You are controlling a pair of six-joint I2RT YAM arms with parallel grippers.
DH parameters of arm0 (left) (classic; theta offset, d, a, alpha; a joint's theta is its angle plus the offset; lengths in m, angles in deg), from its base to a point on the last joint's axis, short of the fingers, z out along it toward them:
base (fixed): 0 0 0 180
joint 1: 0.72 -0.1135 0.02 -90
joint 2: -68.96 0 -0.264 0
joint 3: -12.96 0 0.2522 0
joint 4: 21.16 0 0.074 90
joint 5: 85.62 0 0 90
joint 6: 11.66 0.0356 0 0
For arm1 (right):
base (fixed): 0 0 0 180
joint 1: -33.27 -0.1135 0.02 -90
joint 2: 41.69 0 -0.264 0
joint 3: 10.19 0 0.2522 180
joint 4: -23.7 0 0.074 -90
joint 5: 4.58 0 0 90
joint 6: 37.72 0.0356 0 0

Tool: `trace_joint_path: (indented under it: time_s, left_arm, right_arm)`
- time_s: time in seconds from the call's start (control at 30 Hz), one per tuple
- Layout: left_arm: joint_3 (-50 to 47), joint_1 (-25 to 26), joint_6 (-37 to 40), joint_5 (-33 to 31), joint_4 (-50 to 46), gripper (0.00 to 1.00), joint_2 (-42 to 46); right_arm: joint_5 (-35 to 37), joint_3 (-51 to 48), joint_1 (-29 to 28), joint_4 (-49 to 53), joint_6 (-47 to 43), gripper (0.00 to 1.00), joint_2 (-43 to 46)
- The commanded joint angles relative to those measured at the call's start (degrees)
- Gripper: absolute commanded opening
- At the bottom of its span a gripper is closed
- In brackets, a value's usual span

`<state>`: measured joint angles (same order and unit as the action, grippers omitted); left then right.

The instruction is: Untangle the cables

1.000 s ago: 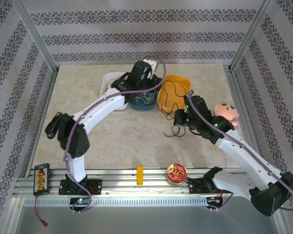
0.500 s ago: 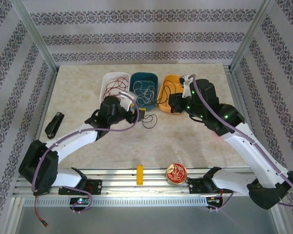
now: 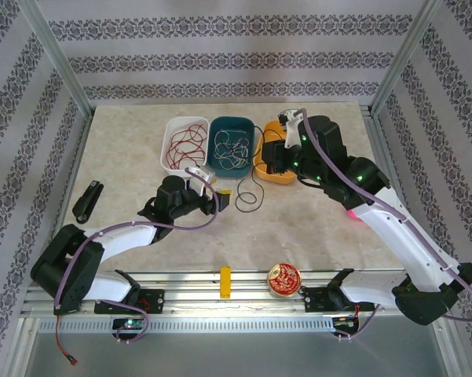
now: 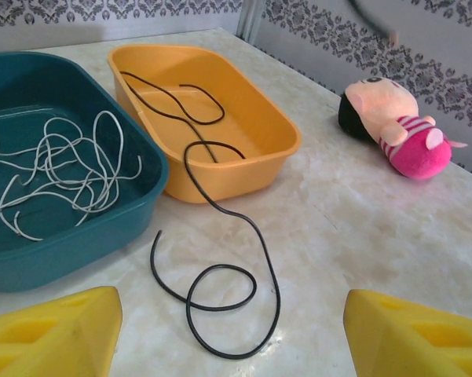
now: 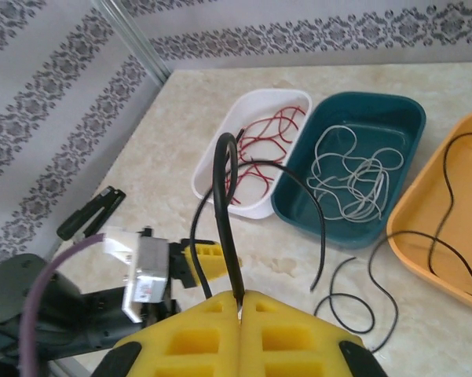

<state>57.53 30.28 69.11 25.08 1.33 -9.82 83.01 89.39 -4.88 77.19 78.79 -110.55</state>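
Black cable (image 5: 224, 212), pinched by the pressed-together fingers of the right gripper (image 5: 239, 301), stands upright from them. Its slack, apparently longer than before, runs from the orange tray (image 4: 243, 177) to 1 loop on the table (image 4: 361, 236), before the now wider-spread fingers of the left gripper (image 4: 232, 326).

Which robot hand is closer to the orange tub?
Left. The right gripper hangs high above the orange tub's left edge, pinching a black cable. The left gripper is nearer, open above the table on the near side of the teal tub.
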Motion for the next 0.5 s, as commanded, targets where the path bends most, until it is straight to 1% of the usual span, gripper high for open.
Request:
trace_joint_path:
  time_s: [0.0, 0.07, 0.17, 0.3, 0.47]
  left_arm:
    - [0.3, -0.2, -2.7, 0.0, 6.3, 0.74, -3.4]
    - [1.1, -0.1, -2.9, 1.3, 6.6, 0.74, -5.1]
    - [1.3, 0.2, -2.9, 1.7, 8.0, 0.74, -7.0]
    - [3.5, 1.7, 0.4, 0.8, 4.7, 0.74, -10.4]
    - [9.2, 5.1, 5.5, -1.7, -2.8, 0.69, -16.7]
  right_arm:
    - [1.8, 1.8, -1.0, 0.8, -1.7, 0.0, 1.4]
    - [4.1, 2.0, -1.1, 1.8, -2.0, 0.0, 2.1]
    - [10.0, 1.9, -0.9, 4.0, -2.0, 0.0, 3.0]
    - [15.4, 1.1, 1.9, 5.8, -1.9, 0.0, 3.3]
    - [13.8, -0.9, 9.4, 5.1, -1.9, 0.0, 0.5]
